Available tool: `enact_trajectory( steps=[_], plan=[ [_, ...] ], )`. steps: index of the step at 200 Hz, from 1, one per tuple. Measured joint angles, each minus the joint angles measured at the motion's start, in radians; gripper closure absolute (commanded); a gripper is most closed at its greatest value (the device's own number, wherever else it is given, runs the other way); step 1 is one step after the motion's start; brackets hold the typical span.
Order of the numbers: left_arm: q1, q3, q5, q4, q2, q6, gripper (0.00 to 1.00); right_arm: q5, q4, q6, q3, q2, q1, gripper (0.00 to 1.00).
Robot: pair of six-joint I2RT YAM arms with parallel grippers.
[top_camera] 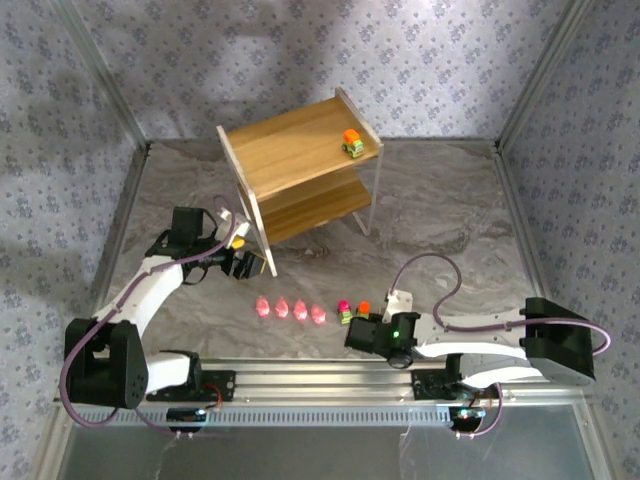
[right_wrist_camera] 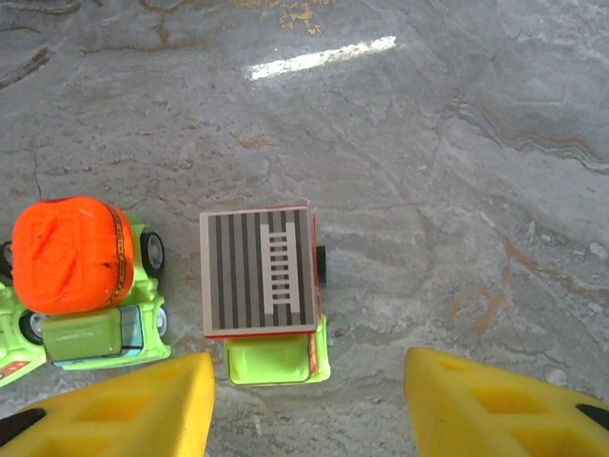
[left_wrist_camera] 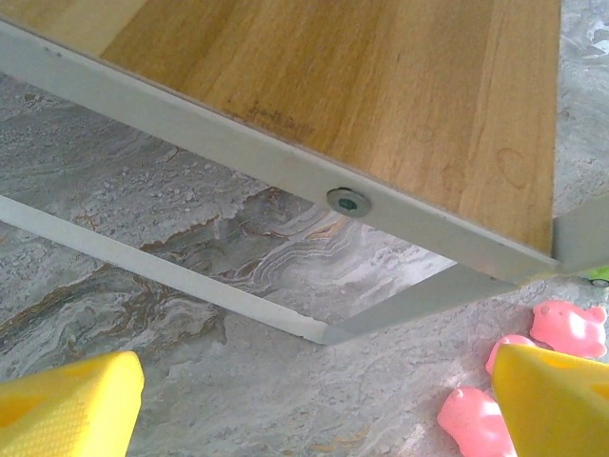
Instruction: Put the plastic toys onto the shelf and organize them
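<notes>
**A:** Right gripper (right_wrist_camera: 304, 369): released, or grasping something?

**B:** Released. Its yellow fingers (right_wrist_camera: 124, 409) stand apart. The striped-top car (right_wrist_camera: 257, 286) sits at 12 o'clock between them, touching neither as far as I can see.

**A:** How does that car lie?

**B:** Its long axis runs 12 to 6 with the green nose toward 6, so the jaws would close across its narrow sides. It sits nearer the 9 o'clock finger, and the orange-top car (right_wrist_camera: 76, 271) is just beside it at 9. I judge a small shift toward 9 is needed, without catching that neighbour.

**A:** Which arm is nearer?

**B:** The right one. From above, the left gripper (top_camera: 245, 262), spread and empty, hangs by a leg of the shelf (top_camera: 300, 150), well apart from both cars.

**A:** What does the overhead view add?

**B:** It shows the goal. The shelf lies at 11 o'clock from the right gripper, and one car (top_camera: 352, 143) already stands on its top board. Four pink figures (top_camera: 290, 309) wait in a row on the table (top_camera: 450, 220). Only the wrist view gives the striped car's heading, which is too small to read from above.
</notes>
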Motion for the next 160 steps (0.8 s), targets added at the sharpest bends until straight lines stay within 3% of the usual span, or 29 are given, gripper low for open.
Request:
enact_trajectory(
  steps=[160],
  plan=[
    [0.000, -0.005, 0.000, 0.004, 0.000, 0.000, 0.05, -0.027, 0.112, -0.129, -0.014, 0.060, -0.056, 0.47]
  ],
)
